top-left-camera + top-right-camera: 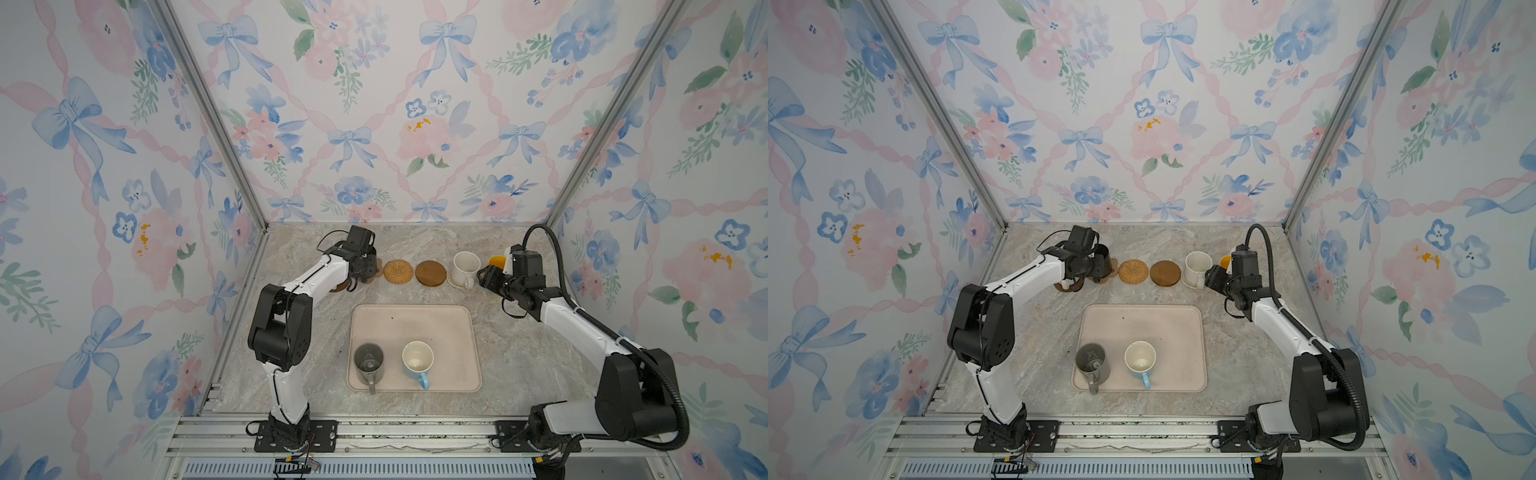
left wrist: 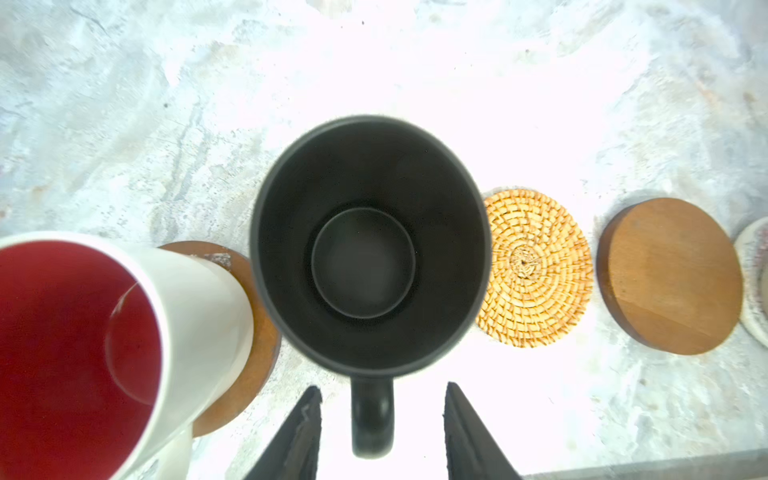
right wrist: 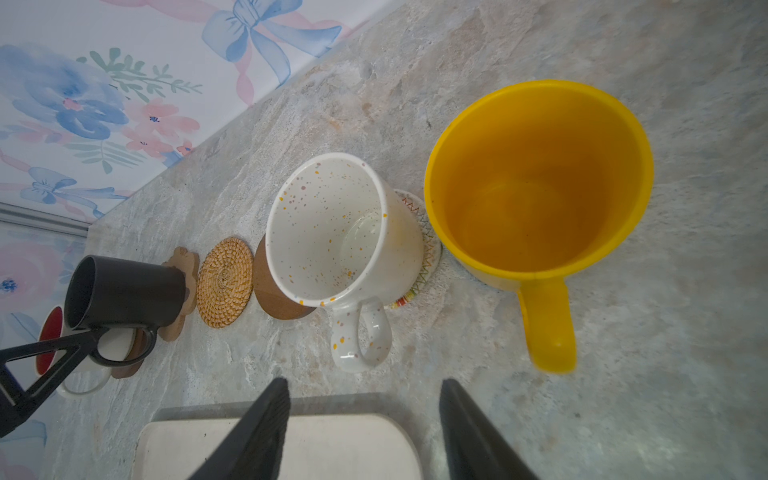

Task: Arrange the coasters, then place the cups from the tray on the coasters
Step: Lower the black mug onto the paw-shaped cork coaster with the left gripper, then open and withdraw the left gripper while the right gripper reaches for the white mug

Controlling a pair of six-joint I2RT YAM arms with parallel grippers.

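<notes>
Closest to my left wrist lens, the left tool [image 2: 383, 386] has its fingers apart, one on each side of the black mug's [image 2: 365, 262] handle and, as far as I can see, clear of it. My right tool [image 3: 365, 380] is likewise spread and grips nothing; it hangs just beyond the far right corner of the tray [image 1: 415, 328].

That tray lies in the middle of the marble surface [image 1: 519, 353]. On its near half stand the grey mug [image 1: 368, 361], to the left, and the light blue mug [image 1: 417, 357] beside it. Both are upright, with their handles toward the tray's near edge.

Beyond the tray's far edge I see a row. Past the far left corner the white mug with red inside [image 2: 62, 332] sits on a dark wooden disc [image 2: 257, 332]. Next the black mug stands on the paw-shaped coaster [image 3: 183, 262]. Then come the rattan coaster [image 1: 398, 271] and a second wooden disc [image 1: 430, 272], both bare. The cream speckled mug [image 1: 465, 266] rests on the cream woven coaster [image 3: 428, 245]. The yellow mug [image 3: 536, 183] ends the row past the far right corner; I cannot make out what lies beneath it.
</notes>
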